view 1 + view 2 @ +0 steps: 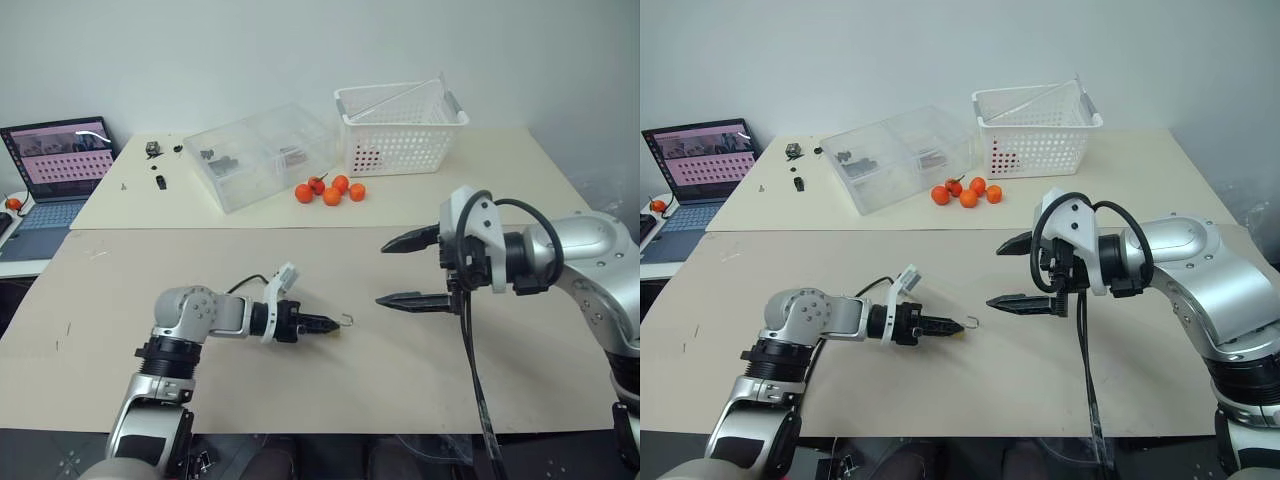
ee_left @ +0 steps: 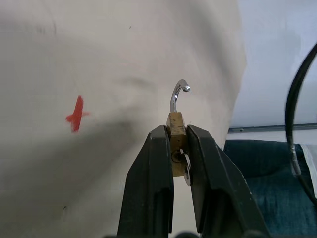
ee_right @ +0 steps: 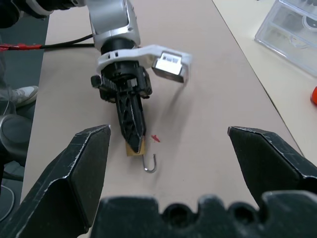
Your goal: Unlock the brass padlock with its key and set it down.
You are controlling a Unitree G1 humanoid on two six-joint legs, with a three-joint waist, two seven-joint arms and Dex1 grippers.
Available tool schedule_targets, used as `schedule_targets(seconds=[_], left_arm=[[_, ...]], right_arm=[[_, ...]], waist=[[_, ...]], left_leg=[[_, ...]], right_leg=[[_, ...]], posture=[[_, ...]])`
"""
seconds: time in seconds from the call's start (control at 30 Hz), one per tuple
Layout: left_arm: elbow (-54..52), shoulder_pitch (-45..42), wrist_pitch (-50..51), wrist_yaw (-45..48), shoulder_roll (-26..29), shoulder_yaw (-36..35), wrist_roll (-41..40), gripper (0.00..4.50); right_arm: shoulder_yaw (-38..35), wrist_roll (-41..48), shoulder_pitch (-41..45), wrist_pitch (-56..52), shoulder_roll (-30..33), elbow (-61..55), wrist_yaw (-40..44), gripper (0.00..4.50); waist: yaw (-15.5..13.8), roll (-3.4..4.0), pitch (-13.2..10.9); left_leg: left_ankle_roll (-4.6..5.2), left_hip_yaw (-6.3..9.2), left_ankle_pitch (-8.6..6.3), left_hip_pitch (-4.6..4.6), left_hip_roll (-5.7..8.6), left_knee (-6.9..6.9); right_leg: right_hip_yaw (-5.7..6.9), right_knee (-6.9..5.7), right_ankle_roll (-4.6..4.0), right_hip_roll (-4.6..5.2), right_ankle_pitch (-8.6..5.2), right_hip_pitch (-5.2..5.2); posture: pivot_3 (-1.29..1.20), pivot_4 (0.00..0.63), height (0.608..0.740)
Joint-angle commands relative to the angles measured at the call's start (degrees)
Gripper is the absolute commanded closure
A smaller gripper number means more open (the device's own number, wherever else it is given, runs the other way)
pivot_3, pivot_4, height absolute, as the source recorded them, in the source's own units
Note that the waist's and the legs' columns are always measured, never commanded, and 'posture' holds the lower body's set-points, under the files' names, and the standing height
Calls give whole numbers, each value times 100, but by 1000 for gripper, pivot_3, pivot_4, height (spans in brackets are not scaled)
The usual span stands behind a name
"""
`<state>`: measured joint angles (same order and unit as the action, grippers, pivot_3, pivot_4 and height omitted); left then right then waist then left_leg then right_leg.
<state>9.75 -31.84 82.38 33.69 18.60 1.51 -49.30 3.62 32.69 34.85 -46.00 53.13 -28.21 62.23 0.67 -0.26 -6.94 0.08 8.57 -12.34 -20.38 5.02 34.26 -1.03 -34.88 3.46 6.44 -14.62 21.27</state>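
Left gripper [image 1: 318, 324] low over table [image 1: 420, 370], fingers [image 2: 153, 188] clamped on brass padlock [image 2: 176, 131]. Padlock body pinched between fingertips, shackle [image 2: 177, 94] sprung open, hooking out past tips. Key [image 2: 186, 168] sits in padlock's underside, between fingers. Small red mark [image 2: 75, 114] on table just beside padlock. Right gripper [image 1: 410, 270] higher, apart from padlock, pointing toward it, fingers [image 3: 79, 163] spread wide, holding nothing. Farther back: oranges [image 1: 330, 190], clear plastic box [image 1: 262, 155], white basket [image 1: 400, 128], laptop [image 1: 55, 170] at far left.
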Motion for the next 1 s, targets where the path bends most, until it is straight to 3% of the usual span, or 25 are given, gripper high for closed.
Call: schedule_targets(seconds=[0.03,0.17,0.23,0.27,0.43,0.57,0.73,0.87,1.0], left_arm=[[139,-75,-107,-43,-125,-29,187,4480],[298,-118,-123,-81,-211,-96,362,4480],[358,-140,-102,-82,-180,-176,400,3475],[372,-148,-74,-64,-147,-219,404,3287],[337,-132,54,25,178,-495,412,1384],[241,-65,127,202,760,-726,366,161],[30,-24,-356,717,1687,-650,529,161],[-666,240,-1763,1629,2388,-103,1046,161],[-1721,676,-4033,2177,2670,164,1947,161]], right_arm=[[-231,3,59,122,45,-157,-121,49],[-225,-6,71,144,39,-147,-198,49],[-206,-29,79,169,34,-121,-219,0],[-191,-45,84,185,30,-104,-226,0],[-123,-124,94,284,7,-30,-220,0],[-41,-199,116,397,-24,75,-144,0],[79,-260,208,502,-108,235,-35,0],[121,-266,263,558,-161,385,25,0],[-213,262,157,237,-427,558,-68,0]], waist=[[-1,1,1],[-11,1,1],[-17,1,1],[-13,1,1],[12,1,2],[65,1,5],[54,1,5],[16,0,4],[-70,0,5]], left_leg=[[0,0,0,0,0,0],[0,-1,0,1,1,0],[0,-2,0,2,1,1],[0,-3,0,2,0,1],[0,-7,0,8,-2,1],[0,-7,0,15,-9,0],[0,-2,0,15,-13,-7],[-4,-4,2,7,-15,-20],[-5,-3,2,-14,-4,-30]], right_leg=[[0,0,0,0,0,0],[0,0,0,2,0,-2],[1,1,0,2,0,-2],[1,2,0,1,0,-2],[2,2,2,-2,-1,-1],[1,-1,2,-16,-1,0],[0,-3,3,-18,-2,7],[-5,-7,-2,-7,1,19],[-5,5,-9,12,5,31]], posture=[[0,150,740],[0,150,740],[0,150,740],[0,150,740],[0,150,740],[0,150,740],[0,150,740],[0,150,740],[0,150,740]])
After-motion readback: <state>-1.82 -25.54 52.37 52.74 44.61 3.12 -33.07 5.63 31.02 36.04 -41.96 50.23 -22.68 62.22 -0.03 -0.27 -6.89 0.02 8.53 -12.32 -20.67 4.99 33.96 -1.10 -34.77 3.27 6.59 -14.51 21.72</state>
